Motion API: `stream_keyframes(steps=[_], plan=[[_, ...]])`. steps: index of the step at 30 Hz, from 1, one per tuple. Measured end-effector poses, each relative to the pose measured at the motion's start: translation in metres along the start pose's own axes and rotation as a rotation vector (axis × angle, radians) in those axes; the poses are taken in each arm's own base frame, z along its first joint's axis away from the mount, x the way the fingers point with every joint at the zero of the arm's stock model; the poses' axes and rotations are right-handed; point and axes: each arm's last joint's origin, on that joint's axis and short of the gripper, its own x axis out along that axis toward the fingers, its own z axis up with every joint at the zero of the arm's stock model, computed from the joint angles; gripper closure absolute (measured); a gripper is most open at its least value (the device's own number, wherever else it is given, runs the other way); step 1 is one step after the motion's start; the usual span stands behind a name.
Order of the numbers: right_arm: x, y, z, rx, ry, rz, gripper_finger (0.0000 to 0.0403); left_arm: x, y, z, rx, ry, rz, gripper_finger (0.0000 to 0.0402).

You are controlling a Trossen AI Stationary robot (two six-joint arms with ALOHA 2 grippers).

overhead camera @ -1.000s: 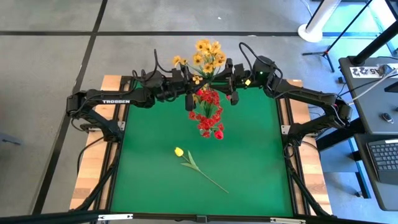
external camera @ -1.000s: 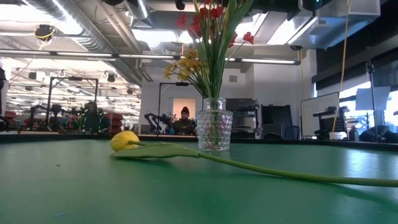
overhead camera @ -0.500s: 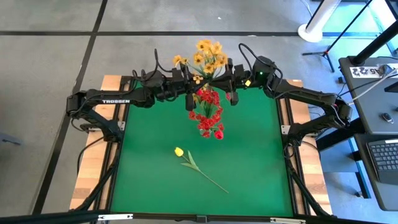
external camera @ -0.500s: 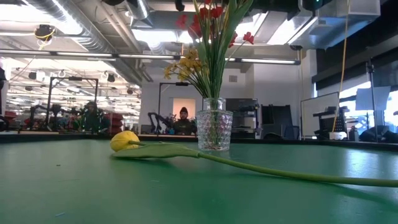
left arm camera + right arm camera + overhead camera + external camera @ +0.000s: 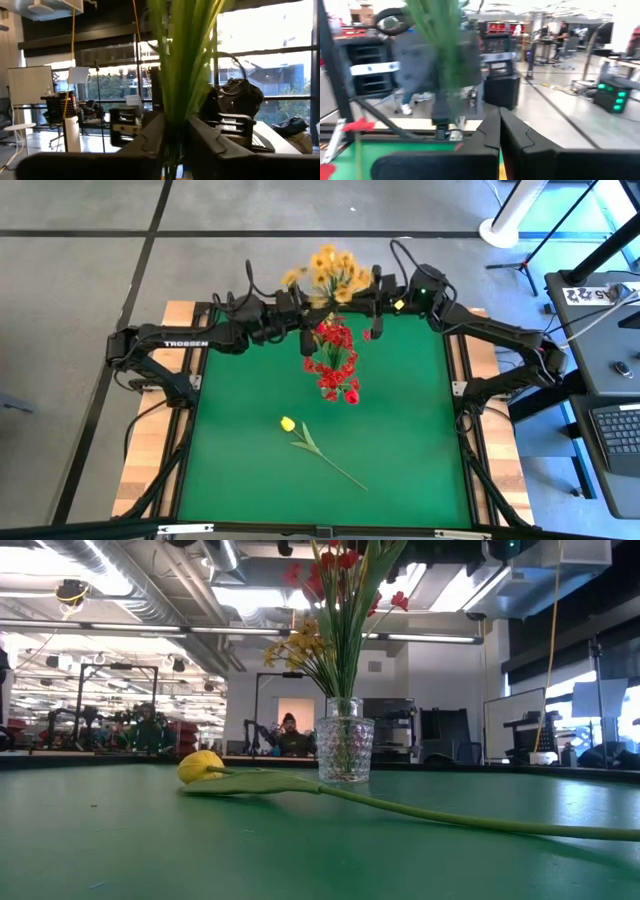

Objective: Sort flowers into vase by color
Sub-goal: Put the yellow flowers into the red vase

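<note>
A glass vase (image 5: pixel 345 750) stands far back on the green table, holding red flowers (image 5: pixel 335 365) and yellow-orange sprays (image 5: pixel 335 268) on green stems. Seen from above, the blooms hide the vase. One yellow tulip (image 5: pixel 288 423) lies flat on the table nearer the front, its stem (image 5: pixel 335 465) running toward the near right. My left gripper (image 5: pixel 312 320) comes level from the left, with the stem bundle (image 5: pixel 180 75) between its fingers. My right gripper (image 5: pixel 499 127) comes level from the right and is shut, with nothing seen between its fingers. Blurred stems (image 5: pixel 445 45) stand just ahead of it. My left gripper has the stem bundle (image 5: pixel 176 137) between its two fingers, well above the vase. The fingers (image 5: pixel 150 142) come level from the table's left and lie across the upright stems, which fill the gap. Whether both fingers still press the stems, I cannot tell.
The table's wooden side rails (image 5: pixel 180 310) and black frame border the green mat (image 5: pixel 250 380). The mat's near half holds only the lying tulip. Beyond the far edge lies a room with benches, equipment and a person (image 5: pixel 290 730).
The yellow-orange sprays have swung a little toward the table's far edge and show blurred, in motion. The red flowers, the vase and the lying yellow tulip have stayed where they were.
</note>
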Motion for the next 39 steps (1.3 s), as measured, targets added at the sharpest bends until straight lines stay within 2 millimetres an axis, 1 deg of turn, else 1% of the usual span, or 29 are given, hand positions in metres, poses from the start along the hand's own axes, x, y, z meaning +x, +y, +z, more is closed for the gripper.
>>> stream_keyframes(steps=[2,6,8,10,12,14,19,20,23,28,32,36,39], plan=[[-0.003,-0.003,0.002,-0.005,-0.007,-0.017,0.0403,0.0,-0.002,0.0,0.007,0.001,0.003,0.0316],[-0.003,-0.002,0.002,0.0,-0.005,-0.011,0.0403,0.0,-0.002,0.0,0.009,-0.001,0.008,0.0276],[-0.003,-0.001,0.002,0.002,-0.002,0.007,0.04,0.0,-0.002,0.0,0.009,0.001,0.022,0.0267],[-0.003,0.0,0.002,-0.003,-0.003,0.038,0.0393,0.0,-0.001,0.0,0.009,0.004,0.051,0.0266],[-0.003,0.0,0.001,-0.001,0.002,0.057,0.0381,0.0,0.0,0.0,0.009,0.004,0.071,0.0275],[-0.003,0.001,0.001,0.001,0.007,0.063,0.0366,0.0,0.0,0.001,0.009,0.002,0.083,0.0295],[-0.003,0.001,-0.001,0.009,0.024,0.084,0.0323,0.0,0.001,0.003,0.005,-0.019,0.115,0.038],[-0.003,0.002,-0.002,0.005,0.028,0.094,0.0312,-0.001,0.0,0.005,0.002,-0.037,0.117,0.039],[-0.004,0.003,-0.002,-0.007,0.035,0.111,0.0278,-0.002,-0.001,0.012,0.016,-0.095,0.127,0.0396],[-0.01,0.006,0.008,-0.03,0.002,0.112,0.0211,-0.006,-0.002,0.025,0.028,-0.169,0.129,0.0399],[-0.011,0.007,0.011,-0.04,-0.015,0.107,0.0167,-0.008,-0.002,0.029,0.019,-0.197,0.115,0.04],[-0.01,0.006,0.014,-0.057,-0.048,0.105,0.014,-0.008,-0.002,0.031,-0.002,-0.223,0.084,0.04],[-0.007,0.005,0.015,-0.031,-0.082,0.106,0.0131,-0.008,-0.002,0.03,-0.016,-0.219,0.082,0.0401]])
